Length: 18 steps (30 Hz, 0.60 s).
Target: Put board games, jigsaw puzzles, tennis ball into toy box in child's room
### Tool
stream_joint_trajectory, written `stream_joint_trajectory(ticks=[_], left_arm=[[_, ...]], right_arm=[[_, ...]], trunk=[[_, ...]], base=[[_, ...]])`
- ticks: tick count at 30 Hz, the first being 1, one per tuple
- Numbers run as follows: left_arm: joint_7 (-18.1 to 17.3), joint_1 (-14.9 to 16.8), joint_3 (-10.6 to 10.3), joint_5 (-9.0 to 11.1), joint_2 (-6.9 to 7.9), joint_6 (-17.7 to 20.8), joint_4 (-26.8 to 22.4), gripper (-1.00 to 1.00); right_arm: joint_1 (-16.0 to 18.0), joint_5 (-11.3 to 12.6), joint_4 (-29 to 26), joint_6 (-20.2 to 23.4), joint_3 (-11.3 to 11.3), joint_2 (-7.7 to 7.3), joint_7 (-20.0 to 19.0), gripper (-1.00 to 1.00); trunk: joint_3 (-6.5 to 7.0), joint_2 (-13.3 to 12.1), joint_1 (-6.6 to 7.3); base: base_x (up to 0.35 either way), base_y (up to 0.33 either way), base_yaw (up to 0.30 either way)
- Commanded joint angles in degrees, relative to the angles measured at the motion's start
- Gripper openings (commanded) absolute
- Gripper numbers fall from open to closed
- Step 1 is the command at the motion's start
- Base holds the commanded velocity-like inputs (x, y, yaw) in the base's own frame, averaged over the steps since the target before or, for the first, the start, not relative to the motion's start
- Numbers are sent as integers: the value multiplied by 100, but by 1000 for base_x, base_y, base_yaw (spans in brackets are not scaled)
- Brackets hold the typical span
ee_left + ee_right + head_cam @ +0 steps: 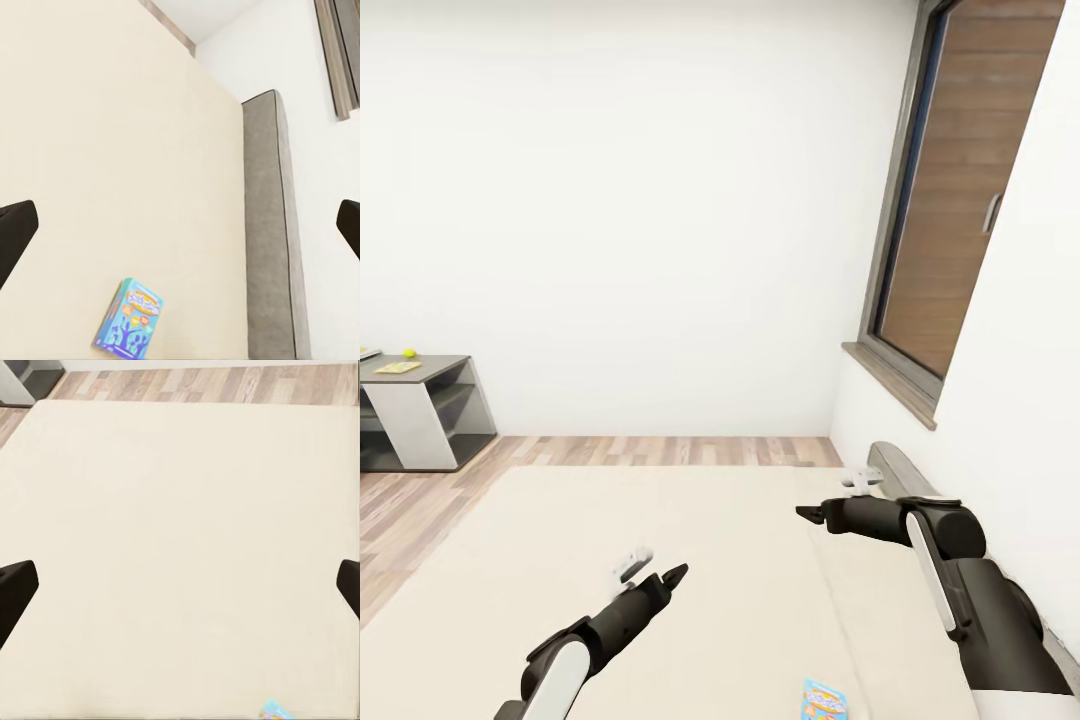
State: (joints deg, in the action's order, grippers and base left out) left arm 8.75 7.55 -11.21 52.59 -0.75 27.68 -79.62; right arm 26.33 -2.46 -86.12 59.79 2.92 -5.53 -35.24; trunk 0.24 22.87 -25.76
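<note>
The robot stands at the bed (660,560), both arms extended over the cream cover. The left gripper (672,578) hangs above the mattress with its jaws spread wide, the two dark fingers sitting at opposite margins of the left wrist view and nothing between them. The right gripper (810,514) is likewise carried empty over the cover; in the right wrist view its fingers also stand far apart. One board game (824,699), a blue box with bright lettering, lies flat on the cover at about five o'clock from the left gripper, close to the robot's body and well apart from both grippers; the left wrist view shows the same board game (130,317) lying near the grey headboard (268,225). Judged from this posture, the open jaws are readied for a pick-up not yet begun. Across the room, at about ten o'clock, a grey table (420,405) stands against the white wall, carrying a small yellow-green tennis ball (407,353) and a flat yellow item (398,368) that is too small to identify. A window (950,200) sits in the wall at two o'clock.
</note>
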Motion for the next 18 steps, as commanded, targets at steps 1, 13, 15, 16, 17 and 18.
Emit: stream_joint_trajectory(ticks=[1, 13, 15, 16, 17, 18], left_arm=[[53, 1, -1, 61, -1, 18, -9, 100], [47, 1, -3, 59, 0, 18, -9, 100], [47, 1, -3, 59, 1, 18, -9, 100], [47, 1, -3, 59, 2, 18, -9, 100], [47, 1, -3, 58, 2, 18, -9, 100], [47, 1, -3, 58, 2, 18, -9, 100]], right_arm=[[2, -27, -2, 21, 4, -1, -36, 100], [3, -27, -2, 21, 4, -1, -36, 100], [3, -27, -2, 21, 3, -1, -36, 100], [3, -27, -2, 21, 3, -1, -36, 100], [2, -27, -2, 21, 2, -1, -36, 100], [2, -27, -2, 21, 2, -1, -36, 100]], trunk=[[-3, 5, -2], [-3, 5, -2], [-3, 5, -2], [-3, 5, -2], [-3, 5, -2], [-3, 5, -2]], base=[[0, -271, 0], [0, -200, 0], [0, -80, 0], [0, -64, 0], [0, -51, 0], [0, -51, 0]])
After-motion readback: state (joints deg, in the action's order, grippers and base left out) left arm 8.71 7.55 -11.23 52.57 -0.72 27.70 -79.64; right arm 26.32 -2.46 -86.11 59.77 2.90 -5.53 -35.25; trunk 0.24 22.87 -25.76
